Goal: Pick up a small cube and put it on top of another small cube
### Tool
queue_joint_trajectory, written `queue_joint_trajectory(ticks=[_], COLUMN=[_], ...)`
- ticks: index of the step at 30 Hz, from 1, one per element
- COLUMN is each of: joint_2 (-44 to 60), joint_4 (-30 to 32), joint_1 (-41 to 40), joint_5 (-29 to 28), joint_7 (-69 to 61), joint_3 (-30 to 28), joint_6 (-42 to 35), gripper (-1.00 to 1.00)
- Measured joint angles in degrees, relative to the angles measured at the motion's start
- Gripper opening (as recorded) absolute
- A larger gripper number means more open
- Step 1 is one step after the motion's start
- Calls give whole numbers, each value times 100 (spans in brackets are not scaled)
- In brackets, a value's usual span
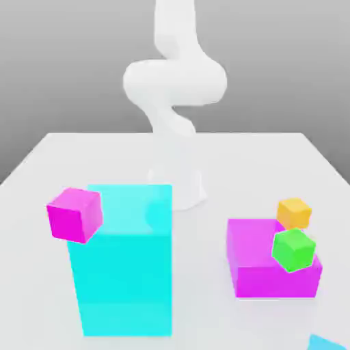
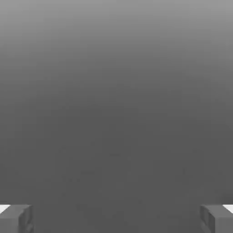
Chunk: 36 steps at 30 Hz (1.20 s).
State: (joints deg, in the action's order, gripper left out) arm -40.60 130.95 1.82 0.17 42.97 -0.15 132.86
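Observation:
In the exterior view a small magenta cube (image 1: 74,214) shows at the upper left corner of a tall cyan block (image 1: 126,263); I cannot tell whether they touch. A small green cube (image 1: 294,249) sits tilted at the front right corner of a flat magenta block (image 1: 256,263). A small orange cube (image 1: 294,212) shows at the back right corner of that block. In the hand view my gripper (image 2: 116,219) is open, its grey fingertips (image 2: 16,218) far apart with nothing between them, facing a plain grey background.
The white arm (image 1: 174,82) rises from its base (image 1: 184,184) at the middle back of the white table (image 1: 260,164). A bit of another cyan object (image 1: 329,342) shows at the exterior view's lower right corner.

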Motion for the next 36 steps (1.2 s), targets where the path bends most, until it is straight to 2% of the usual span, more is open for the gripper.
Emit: queue_joint_trajectory(ticks=[19,31,35,36], joint_2=[3982,6483,7314,7465], joint_4=[-629,-1024,-1196,-1229], joint_1=[1104,1534,1648,1665], joint_5=[109,-388,-522,-541], joint_7=[-2163,-3130,-3148,-3137], joint_3=[229,538,466,447], joint_6=[821,1332,1855,1971], gripper=[0,0,0,-100])
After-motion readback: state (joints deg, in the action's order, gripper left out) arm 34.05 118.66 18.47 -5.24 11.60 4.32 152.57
